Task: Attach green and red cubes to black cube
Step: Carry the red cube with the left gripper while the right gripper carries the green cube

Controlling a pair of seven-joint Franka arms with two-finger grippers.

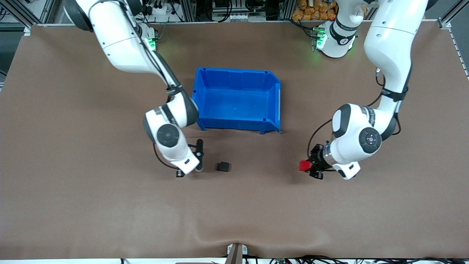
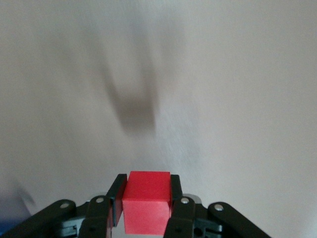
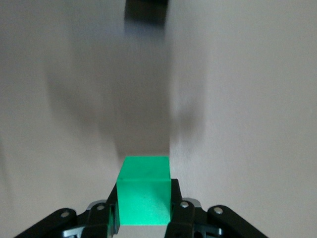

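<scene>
From the front view, I had the black cube [image 1: 222, 167] sitting on the table [image 1: 73, 205], nearer the camera than the blue bin [image 1: 238, 99] and between my two grippers. The right gripper [image 1: 199, 156] hung low over the table just beside the black cube, on the side toward the right arm's end; I could not make out the green cube from here. The left gripper [image 1: 311, 167] hung over the table toward the left arm's end, well apart from the black cube, with the red cube [image 1: 303, 165] pinched at its tip. The bin stood farther from the camera than all three, with its open front turned toward the left arm's end.

In the left wrist view, the left gripper [image 2: 146, 208] had its jaws closed narrow on the red cube [image 2: 146, 206], one finger flat against each side. Only bare table [image 2: 247, 99] and the gripper's shadow lay ahead of it.

In the right wrist view, the right gripper [image 3: 143, 210] clamped the green cube [image 3: 143, 191] the same way, jaws pressed to both sides. The black cube [image 3: 145, 11] showed blurred at the edge of the picture, ahead of the green one and apart from it.
</scene>
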